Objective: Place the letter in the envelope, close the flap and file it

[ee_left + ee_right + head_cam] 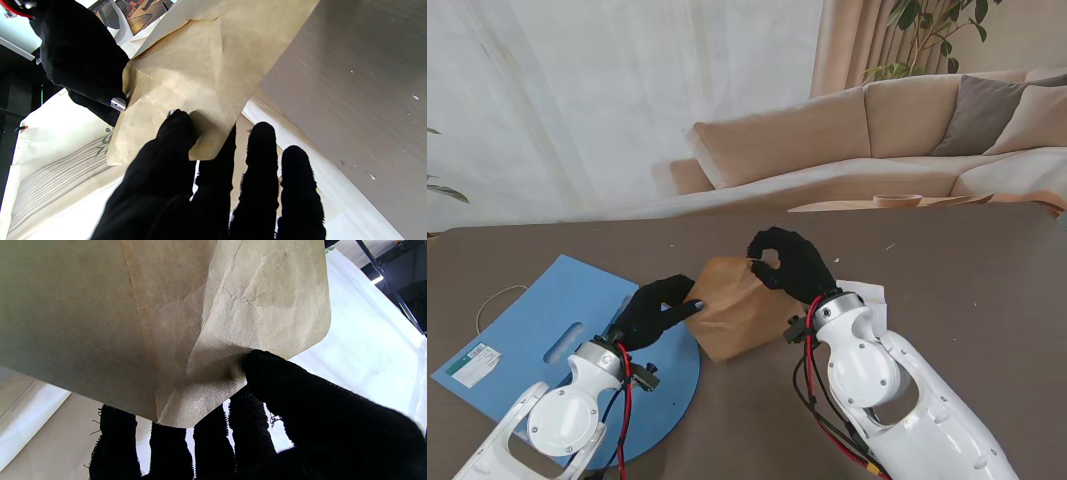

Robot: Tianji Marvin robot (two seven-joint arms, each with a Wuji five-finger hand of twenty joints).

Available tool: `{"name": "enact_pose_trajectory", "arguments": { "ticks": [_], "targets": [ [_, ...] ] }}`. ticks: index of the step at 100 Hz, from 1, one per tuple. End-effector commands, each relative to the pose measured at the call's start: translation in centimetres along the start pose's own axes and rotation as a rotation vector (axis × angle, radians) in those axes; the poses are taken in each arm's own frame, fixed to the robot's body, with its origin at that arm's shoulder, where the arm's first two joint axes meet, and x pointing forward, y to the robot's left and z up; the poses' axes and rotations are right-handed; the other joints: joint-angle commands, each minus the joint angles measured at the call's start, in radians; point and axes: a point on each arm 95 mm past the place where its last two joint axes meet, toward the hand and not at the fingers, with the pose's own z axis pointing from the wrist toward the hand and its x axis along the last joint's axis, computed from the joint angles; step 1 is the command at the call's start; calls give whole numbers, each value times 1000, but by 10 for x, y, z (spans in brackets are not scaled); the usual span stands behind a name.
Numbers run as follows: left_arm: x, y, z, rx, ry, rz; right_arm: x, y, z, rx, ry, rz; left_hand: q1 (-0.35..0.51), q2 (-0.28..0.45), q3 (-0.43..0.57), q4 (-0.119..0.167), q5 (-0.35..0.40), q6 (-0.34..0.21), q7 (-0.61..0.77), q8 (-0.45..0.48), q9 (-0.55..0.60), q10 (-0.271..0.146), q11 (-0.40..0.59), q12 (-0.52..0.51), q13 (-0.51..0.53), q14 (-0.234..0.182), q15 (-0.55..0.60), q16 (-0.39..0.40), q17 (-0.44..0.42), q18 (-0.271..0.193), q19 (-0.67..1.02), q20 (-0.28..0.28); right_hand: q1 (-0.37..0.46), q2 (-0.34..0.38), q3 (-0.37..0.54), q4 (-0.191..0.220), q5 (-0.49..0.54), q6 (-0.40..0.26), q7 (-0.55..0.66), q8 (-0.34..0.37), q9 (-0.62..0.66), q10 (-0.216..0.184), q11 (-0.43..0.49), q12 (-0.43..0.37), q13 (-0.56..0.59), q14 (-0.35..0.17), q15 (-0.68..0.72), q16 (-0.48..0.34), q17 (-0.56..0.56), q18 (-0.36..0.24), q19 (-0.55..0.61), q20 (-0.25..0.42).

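At the frame's centre we held the brown envelope (pixel 735 305) off the table (pixel 967 290), left hand (pixel 655 312) and right hand (pixel 789 262) each pinching an edge, so we judged opening its flap for the letter came next.

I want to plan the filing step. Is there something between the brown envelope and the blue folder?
Nothing visible blocks it. The envelope is held up by both hands, left hand and right hand, and its left edge already hangs at the rim of the blue folder. Only the left hand itself lies over the folder there.
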Motion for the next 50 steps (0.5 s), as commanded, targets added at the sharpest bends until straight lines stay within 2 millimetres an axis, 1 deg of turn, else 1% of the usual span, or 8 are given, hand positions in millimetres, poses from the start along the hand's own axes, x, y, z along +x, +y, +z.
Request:
{"name": "enact_pose_trajectory", "arguments": {
  "ticks": [1,11,25,33,35,37,38,50],
  "targets": [
    [5,2,1,-21,15,4,0,-5,-1,21,0,3,61,4,39,11,29,-11,27,23,26,12,57,-7,48,15,61,23,-9,21,148,-85,32,15,-7,27,1,-39,41,41,10,-5,-9,2,11,17,-10,8,-11,-2,10,10],
    [7,1,1,-25,17,15,-1,-5,-3,14,3,1,61,0,78,10,41,-54,43,67,39,31,118,34,97,20,135,53,26,49,254,-98,32,10,-40,0,-21,-78,-39,-55,9,5,-31,-12,9,24,-16,5,-17,4,0,9],
    [7,0,2,-24,23,33,-1,-2,-7,16,6,11,61,6,112,4,79,-99,54,183,66,27,138,100,137,34,178,83,54,85,322,-112,-61,-13,-61,-21,-141,-54,-149,-242,-23,19,-76,-39,-15,26,-38,3,-38,11,-25,7],
    [8,-1,3,-20,24,35,0,0,-10,21,8,4,61,6,125,2,95,-102,61,235,81,23,146,124,154,38,191,94,66,102,338,-109,-138,66,-98,12,-176,-29,-337,-358,-49,18,-96,-50,-31,25,-54,1,-46,11,-38,9],
    [8,-2,4,-19,23,36,0,0,-11,22,9,2,61,6,127,1,94,-100,63,252,83,21,149,130,156,37,195,98,67,103,342,-108,-157,95,-121,43,-175,-23,-422,-329,-57,17,-101,-55,-34,26,-59,2,-48,11,-44,14],
    [9,-2,4,-19,23,37,0,1,-12,23,9,0,61,5,131,0,96,-96,65,267,86,17,153,136,158,38,199,102,68,105,344,-107,-174,106,-133,54,-190,-19,-458,-321,-66,17,-106,-58,-39,23,-63,2,-49,11,-47,15],
    [9,-2,4,-19,22,38,1,1,-12,24,10,-2,61,5,132,0,97,-94,67,273,84,33,152,137,159,39,200,103,68,107,345,-106,-182,108,-142,54,-199,-17,-480,-324,-72,18,-110,-60,-41,22,-66,1,-50,11,-48,16],
    [10,-3,6,-15,15,43,3,6,-19,25,10,-22,61,4,160,-14,72,-56,96,353,78,18,183,170,159,26,217,122,66,105,355,-99,-250,85,-238,8,-332,2,-604,-385,-153,18,-152,-85,-75,20,-97,-7,-64,6,-67,17]
  ]
}}
